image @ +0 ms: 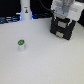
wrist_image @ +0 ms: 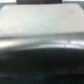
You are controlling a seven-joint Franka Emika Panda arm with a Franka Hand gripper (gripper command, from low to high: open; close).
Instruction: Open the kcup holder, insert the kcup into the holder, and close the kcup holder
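Observation:
The kcup (image: 21,45), a small white pod with a green top, stands upright on the white table at the exterior view's left, far from the arm. The kcup holder (image: 62,29), a black boxy unit with pale handles on its front, sits at the back right. My gripper (image: 64,17) hangs right over the holder's top, close to or touching it. Its fingers are too blurred to show whether they are open or shut. The wrist view is blurred: a dark rounded mass (wrist_image: 42,60) lies below a pale surface (wrist_image: 35,22), and no fingers can be made out.
A tall white bottle-shaped post (image: 25,10) stands at the back left against a dark background. The white table (image: 45,62) spreads between the kcup and the holder and toward the front.

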